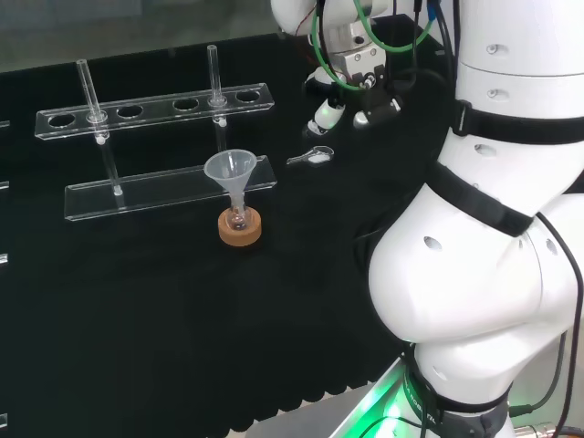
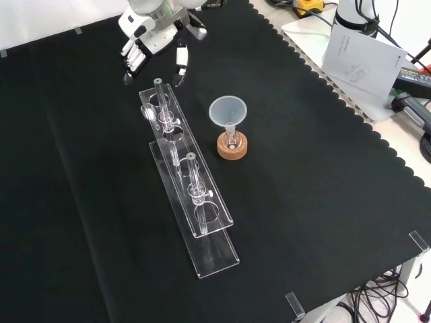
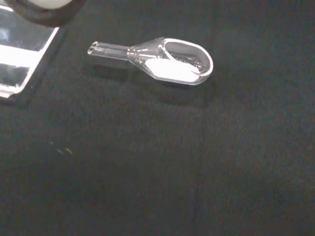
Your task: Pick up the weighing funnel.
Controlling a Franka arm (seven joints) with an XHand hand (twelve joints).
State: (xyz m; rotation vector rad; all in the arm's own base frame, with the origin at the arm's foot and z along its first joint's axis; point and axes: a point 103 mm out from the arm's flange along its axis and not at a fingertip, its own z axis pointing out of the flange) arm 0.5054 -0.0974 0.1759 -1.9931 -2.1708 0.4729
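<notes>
- The weighing funnel (image 1: 310, 157) lies flat on the cloth (image 1: 182, 319). In the head view it is to the right of the funnel (image 1: 230, 170) and a little farther back. Its scoop faces up, so the white powder (image 3: 170, 70) in it cannot spill.
- The hand (image 1: 354, 66) hangs above it, farther right of the funnel. Its fingers (image 1: 327, 114) are relaxed, point down and hold nothing, a pose that looks set to straddle the piece.
- The funnel stands with its stem in a small flask (image 1: 239, 217) on a cork ring (image 1: 240, 230), which steadies it.
- The rack (image 1: 155, 105) stands just behind the funnel. Its base ends close to the weighing funnel's stem, which probably leaves the fingers less room on that side.
</notes>
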